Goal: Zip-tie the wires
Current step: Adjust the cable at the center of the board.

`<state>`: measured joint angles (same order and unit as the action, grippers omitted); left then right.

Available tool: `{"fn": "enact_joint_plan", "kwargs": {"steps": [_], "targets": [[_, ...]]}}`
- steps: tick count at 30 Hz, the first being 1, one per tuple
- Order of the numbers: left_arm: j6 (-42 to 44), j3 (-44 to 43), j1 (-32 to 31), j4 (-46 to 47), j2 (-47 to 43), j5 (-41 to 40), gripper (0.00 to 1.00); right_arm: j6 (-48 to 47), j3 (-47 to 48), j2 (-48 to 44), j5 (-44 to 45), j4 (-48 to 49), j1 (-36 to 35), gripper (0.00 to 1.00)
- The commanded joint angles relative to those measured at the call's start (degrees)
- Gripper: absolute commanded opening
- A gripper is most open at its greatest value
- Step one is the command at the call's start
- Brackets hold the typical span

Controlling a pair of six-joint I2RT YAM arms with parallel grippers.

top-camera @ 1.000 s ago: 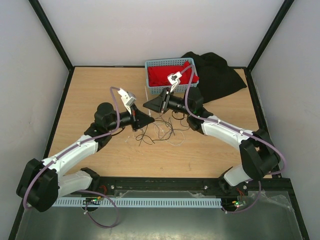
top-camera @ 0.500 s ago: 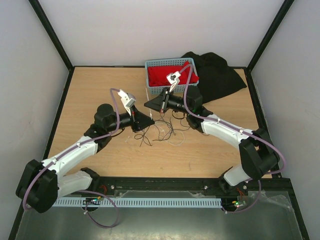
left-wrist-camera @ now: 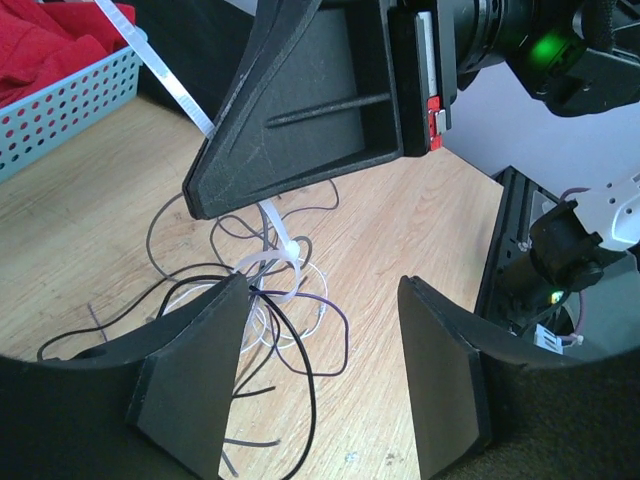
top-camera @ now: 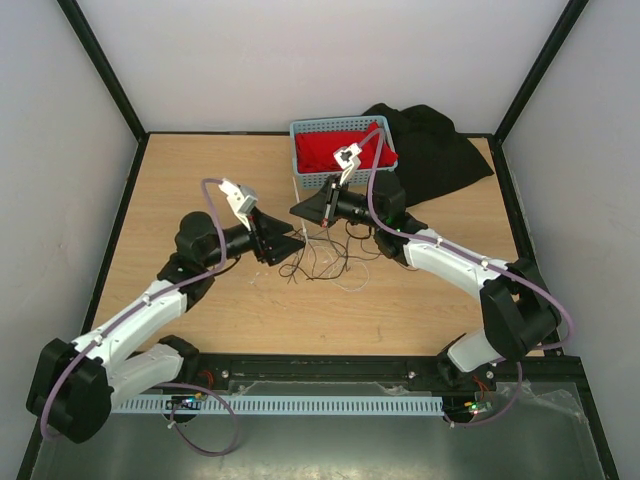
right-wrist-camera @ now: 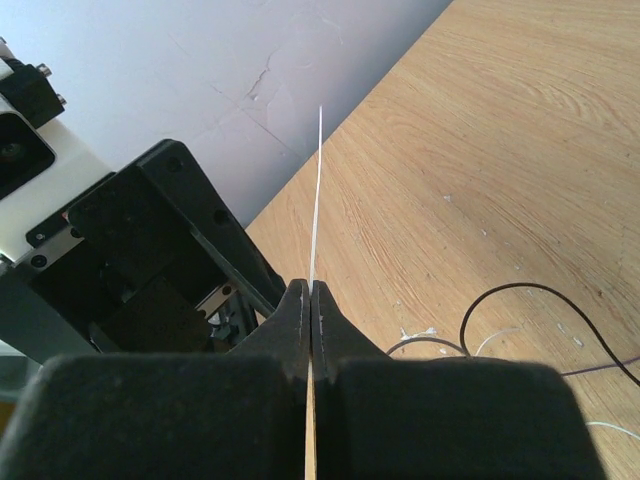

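The wires (top-camera: 325, 262) hang in a loose tangle of black and whitish strands above the wooden table between the two arms. In the left wrist view the white zip tie (left-wrist-camera: 175, 88) forms a loop (left-wrist-camera: 268, 264) around a bunch of the wires (left-wrist-camera: 311, 404), and its tail runs up into the right gripper. My right gripper (right-wrist-camera: 310, 295) is shut on the zip tie (right-wrist-camera: 317, 180), seen edge-on; it hovers just above the tangle (top-camera: 300, 208). My left gripper (left-wrist-camera: 320, 370) is open, holds nothing and sits just left of the wires (top-camera: 287, 245).
A blue basket (top-camera: 305, 128) with red cloth (top-camera: 335, 150) in it stands at the back of the table, just behind the right gripper. A black cloth (top-camera: 435, 150) lies to its right. Black frame posts border the table.
My left gripper has opened and drawn back to the left, away from the wires. The right gripper has barely moved, with the zip tie's tail between its jaws.
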<state>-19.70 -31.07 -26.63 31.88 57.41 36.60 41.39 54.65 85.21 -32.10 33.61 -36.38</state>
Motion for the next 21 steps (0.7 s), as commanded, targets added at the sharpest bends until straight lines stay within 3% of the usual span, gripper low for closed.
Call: {"fn": "enact_joint_plan", "kwargs": {"steps": [1,12,21], "targets": [[0.1,-2.0,0.1,1.4,1.9,0.5,0.65,0.7,1.2,-1.5,-0.5,1.5,0.1,0.0],[2.8,-5.4,-0.3,1.5,5.2,-1.0,0.65,1.8,0.8,-1.1,-1.2,3.0,0.0,0.0],[4.2,-6.3,-0.3,2.0,7.2,-1.4,0.56,3.3,0.7,-0.7,-1.9,4.4,0.0,0.0]]}}
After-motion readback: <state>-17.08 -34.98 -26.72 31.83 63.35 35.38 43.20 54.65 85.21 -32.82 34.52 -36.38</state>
